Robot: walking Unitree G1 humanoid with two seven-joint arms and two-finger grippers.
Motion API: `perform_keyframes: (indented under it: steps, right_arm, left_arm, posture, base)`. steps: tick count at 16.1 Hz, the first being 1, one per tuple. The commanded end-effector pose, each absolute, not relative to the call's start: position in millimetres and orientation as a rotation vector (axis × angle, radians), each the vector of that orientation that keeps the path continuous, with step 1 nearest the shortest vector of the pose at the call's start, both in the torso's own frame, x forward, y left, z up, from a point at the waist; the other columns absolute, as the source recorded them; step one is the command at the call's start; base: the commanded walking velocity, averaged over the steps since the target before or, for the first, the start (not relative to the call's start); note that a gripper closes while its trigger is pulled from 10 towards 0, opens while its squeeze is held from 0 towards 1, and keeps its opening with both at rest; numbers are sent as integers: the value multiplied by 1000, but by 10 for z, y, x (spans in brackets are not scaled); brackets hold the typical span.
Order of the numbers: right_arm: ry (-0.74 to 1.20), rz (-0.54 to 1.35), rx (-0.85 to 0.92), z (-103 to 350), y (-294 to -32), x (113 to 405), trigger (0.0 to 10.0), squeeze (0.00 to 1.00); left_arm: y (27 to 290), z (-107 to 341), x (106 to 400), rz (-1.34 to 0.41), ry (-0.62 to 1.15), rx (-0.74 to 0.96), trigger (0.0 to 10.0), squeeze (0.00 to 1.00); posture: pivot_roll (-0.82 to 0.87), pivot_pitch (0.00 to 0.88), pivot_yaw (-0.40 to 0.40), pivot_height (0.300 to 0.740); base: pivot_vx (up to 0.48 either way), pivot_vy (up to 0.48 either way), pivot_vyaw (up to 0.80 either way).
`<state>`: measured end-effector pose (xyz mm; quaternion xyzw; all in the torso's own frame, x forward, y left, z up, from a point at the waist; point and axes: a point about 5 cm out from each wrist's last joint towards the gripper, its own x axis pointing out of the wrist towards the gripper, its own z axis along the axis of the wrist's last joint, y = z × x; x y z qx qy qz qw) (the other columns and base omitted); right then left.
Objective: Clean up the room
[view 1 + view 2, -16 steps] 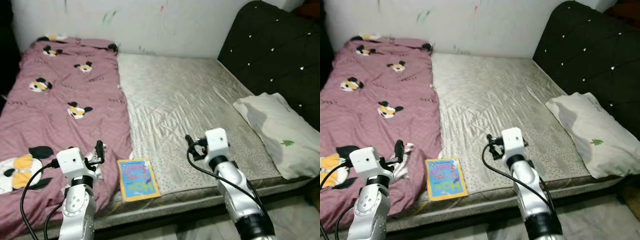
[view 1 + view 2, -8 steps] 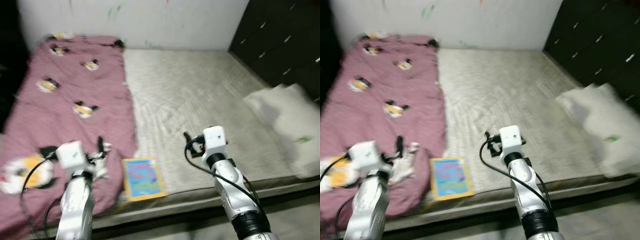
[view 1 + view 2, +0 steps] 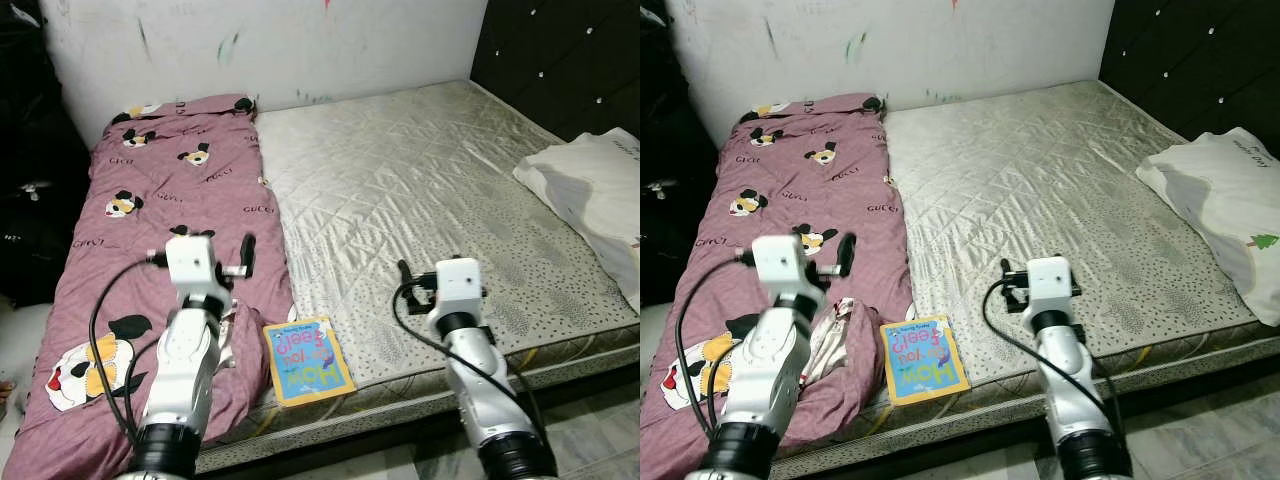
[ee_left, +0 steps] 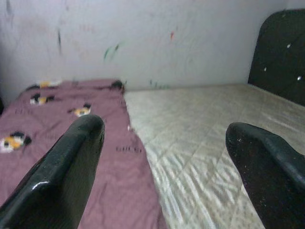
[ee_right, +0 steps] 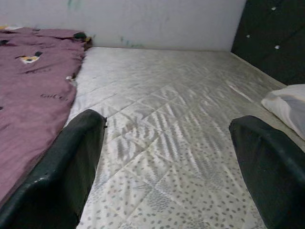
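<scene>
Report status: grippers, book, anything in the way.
Left gripper open, empty, over pink blanket. Right gripper open, empty, over mattress. Book flat at mattress edge between them, untouched. Nothing blocking.

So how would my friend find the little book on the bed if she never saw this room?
Start at the big bed's bare mattress, then find the purple cartoon blanket covering its left side. Follow the blanket's edge down to the bed's near edge, where the book lies flat on the mattress beside it. It is the only small, bright thing there: a blue cover with a yellow border and colourful letters.
</scene>
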<state>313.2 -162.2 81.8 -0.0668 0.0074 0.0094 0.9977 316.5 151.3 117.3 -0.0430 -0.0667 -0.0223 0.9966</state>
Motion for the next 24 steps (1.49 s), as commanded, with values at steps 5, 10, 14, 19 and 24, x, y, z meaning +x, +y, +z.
perform_keyframes:
  steps: [5, 10, 14, 19, 24]
  right_arm:
    - [-9, 98, -160, 867, -1363, 3221, 10000, 0]
    - [-31, 118, -109, 883, -1208, 3216, 10000, 0]
    - [-15, 124, -111, 811, -1116, 3170, 10000, 0]
    - [13, 116, -83, 772, -1140, 3156, 10000, 0]
    - [5, 106, -68, 788, -1173, 3131, 10000, 0]
  left_arm:
    - [1647, 1085, 3041, 21, -113, -75, 10000, 0]
    - [1639, 907, 3047, 17, -56, -79, 10000, 0]
    - [1702, 793, 3058, -12, -1, -44, 10000, 0]
    - [1728, 726, 2978, -6, 16, -59, 10000, 0]
    - [1690, 701, 2968, -28, 37, -75, 10000, 0]
  posture:
    - [-24, 0, 43, 740]
    - [-43, 0, 64, 740]
    - [-22, 0, 40, 740]
    - [0, 9, 15, 740]
    - [-14, 20, 38, 740]
  base:
    - [0, 0, 271]
    - [0, 0, 624]
    - [0, 0, 0]
    - [0, 0, -270]
    - [0, 0, -116]
